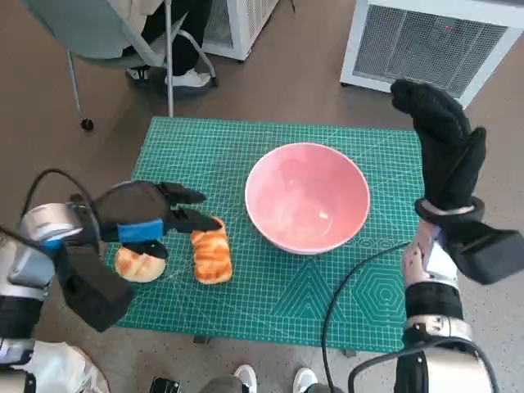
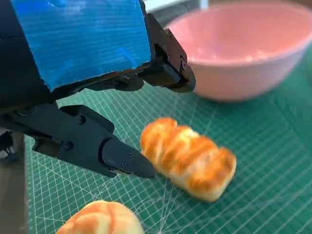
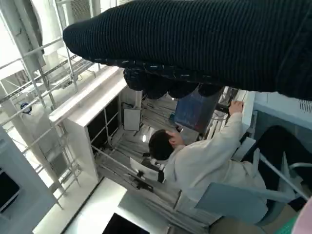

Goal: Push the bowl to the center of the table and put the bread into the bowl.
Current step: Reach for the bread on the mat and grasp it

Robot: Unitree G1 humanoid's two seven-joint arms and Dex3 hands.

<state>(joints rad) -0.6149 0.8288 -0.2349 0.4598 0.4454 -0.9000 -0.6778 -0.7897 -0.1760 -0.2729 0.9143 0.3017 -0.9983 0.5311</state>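
The pink bowl [image 1: 307,195] stands empty near the middle of the green cutting mat [image 1: 246,295], slightly right of centre. A long golden bread roll [image 1: 211,253] lies on the mat to the bowl's left, and a round bun [image 1: 137,264] lies further left. My left hand [image 1: 151,218] hovers over the two breads with its fingers spread, holding nothing; in the left wrist view its fingertips [image 2: 126,163] sit just beside the roll [image 2: 187,157], with the bowl [image 2: 243,46] behind. My right hand [image 1: 442,143] is raised upright beyond the bowl's right side, fingers extended, empty.
A chair with a seated person [image 1: 155,33] stands beyond the table's far left corner. A white grilled appliance [image 1: 426,41] stands on the floor at the far right. Shoes [image 1: 274,379] show at the table's near edge. The right wrist view shows my black gloved hand across the top and a person [image 3: 204,165] at a desk below.
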